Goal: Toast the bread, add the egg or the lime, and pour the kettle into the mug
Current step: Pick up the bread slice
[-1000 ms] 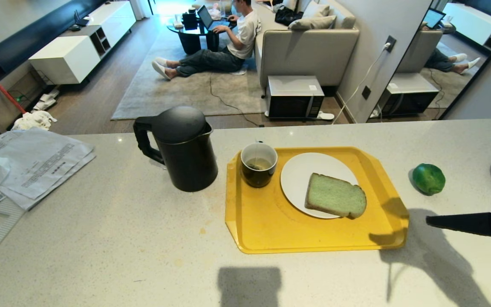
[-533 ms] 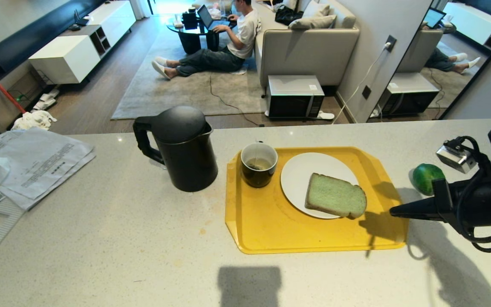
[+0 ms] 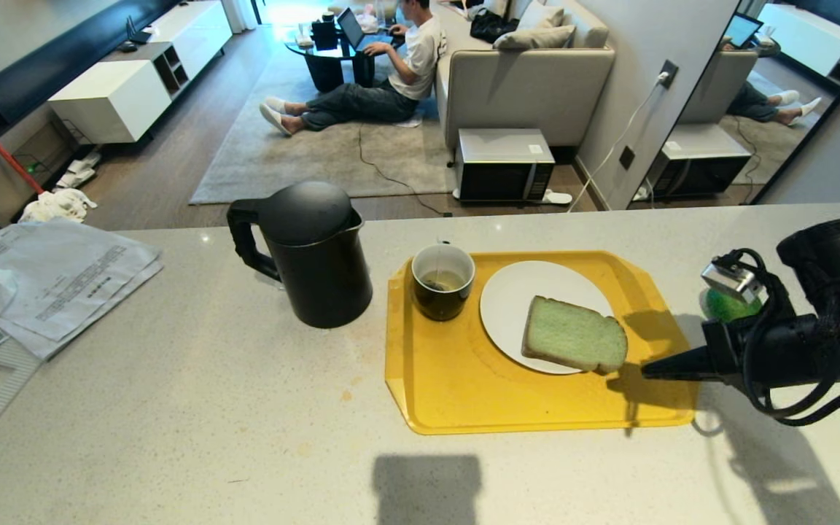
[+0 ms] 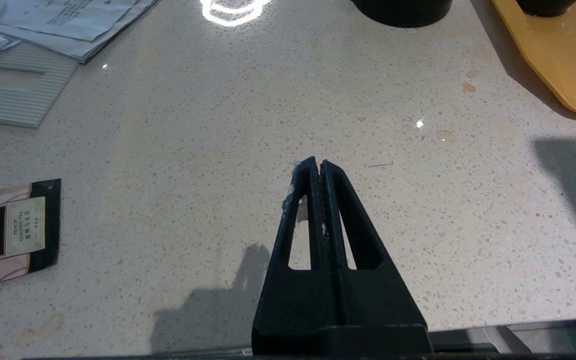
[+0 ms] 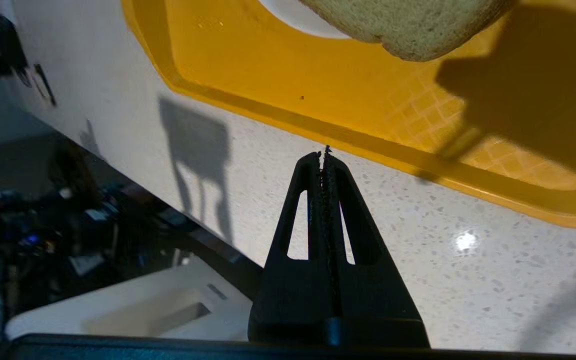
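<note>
Green bread lies flat, rounded end toward the empty right tool (fingers pressed together).

Countertop: speckled polished stone, glossy. Tray: yellow plastic, apparently textured. Kettle: matt black. Bread: porous crumb. Papers: printed sheets.

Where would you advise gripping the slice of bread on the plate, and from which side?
Probably the bread's corner that overhangs the plate's rim, approached level from the robot's right: the overhang leaves room beneath for one finger, and the right tool already sits shut beside it.
</note>
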{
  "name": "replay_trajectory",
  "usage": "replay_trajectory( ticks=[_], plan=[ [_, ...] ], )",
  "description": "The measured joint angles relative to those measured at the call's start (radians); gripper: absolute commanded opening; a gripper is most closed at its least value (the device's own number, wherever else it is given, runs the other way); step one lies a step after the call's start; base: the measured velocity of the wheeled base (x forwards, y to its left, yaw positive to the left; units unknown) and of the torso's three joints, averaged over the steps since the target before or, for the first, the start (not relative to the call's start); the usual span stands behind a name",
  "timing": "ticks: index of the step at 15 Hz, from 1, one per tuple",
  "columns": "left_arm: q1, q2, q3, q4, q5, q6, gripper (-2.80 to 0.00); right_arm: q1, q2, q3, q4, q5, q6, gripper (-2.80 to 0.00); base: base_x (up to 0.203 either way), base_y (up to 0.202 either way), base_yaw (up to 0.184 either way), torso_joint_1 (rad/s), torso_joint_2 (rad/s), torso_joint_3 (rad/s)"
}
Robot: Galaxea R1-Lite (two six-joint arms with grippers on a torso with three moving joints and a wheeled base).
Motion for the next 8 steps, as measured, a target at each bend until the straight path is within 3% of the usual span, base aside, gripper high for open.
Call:
replay_trajectory(
  ticks=[3,8],
  plan=[
    [0.0,0.0,0.0,0.0,0.0,0.001,-2.8,0.007,0.034,-0.074,0.093,-0.026,-0.049,-2.8,0.0,0.0,0.0,0.0,0.0,0.0],
    [0.0,0.0,0.0,0.0,0.0,0.001,-2.8,-0.039,0.057,-0.392,0.455,-0.046,-0.064,-2.8,0.0,0.0,0.0,0.0,0.0,0.0]
  ],
)
